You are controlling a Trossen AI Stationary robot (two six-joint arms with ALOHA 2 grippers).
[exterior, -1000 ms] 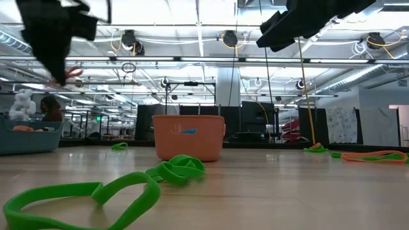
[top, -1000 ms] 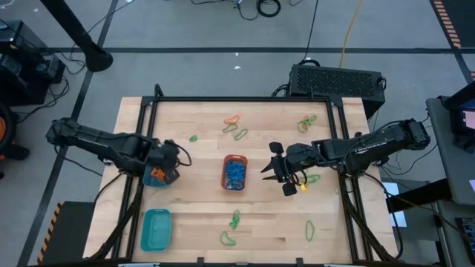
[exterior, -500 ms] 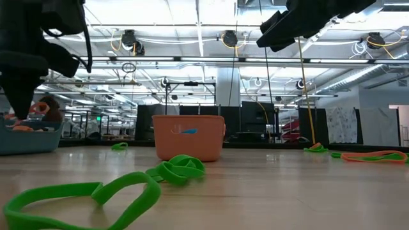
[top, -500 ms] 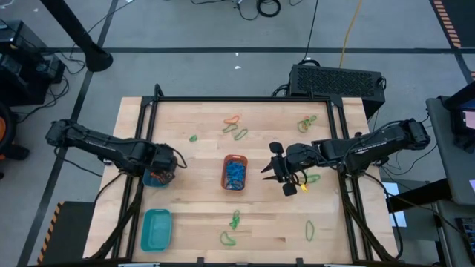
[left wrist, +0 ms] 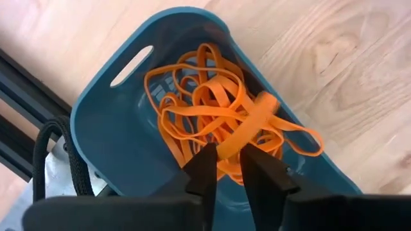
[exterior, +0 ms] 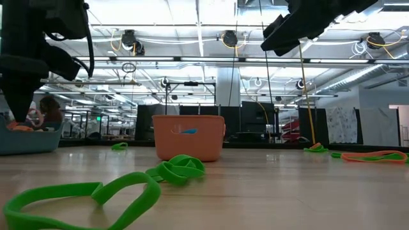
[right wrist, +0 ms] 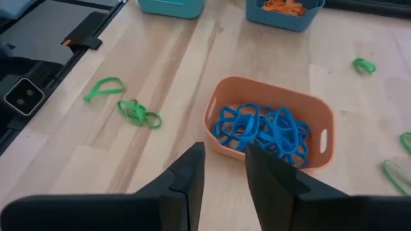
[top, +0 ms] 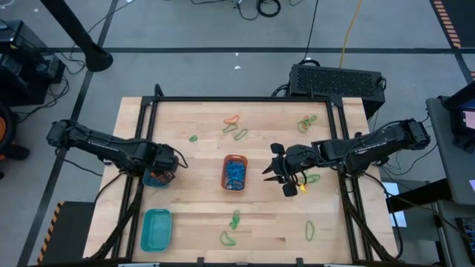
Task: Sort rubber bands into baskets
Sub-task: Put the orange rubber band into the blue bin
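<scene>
While the left gripper [left wrist: 225, 168] hangs low over the small blue-teal basket [left wrist: 122, 128] at the table's left side, its fingers stand slightly parted around an orange rubber band [left wrist: 247, 125] that lies on the heap of orange bands [left wrist: 205, 109] inside; whether the pads press the band cannot be told. To the right of the orange basket [top: 234, 172], which sits at the table's middle and holds blue bands [right wrist: 263, 128], the right gripper [top: 276, 172] hovers above the wood with its fingers apart and nothing between them. At the near left corner rests the larger teal basket [top: 156, 229]. Loose green bands [top: 234, 219] lie near the front edge, with one more green loop [top: 309, 230] toward the near right. On the far side lie an orange loop [top: 231, 119] and further green ones [top: 239, 133], plus a small green band [top: 193, 138] to the far left.
</scene>
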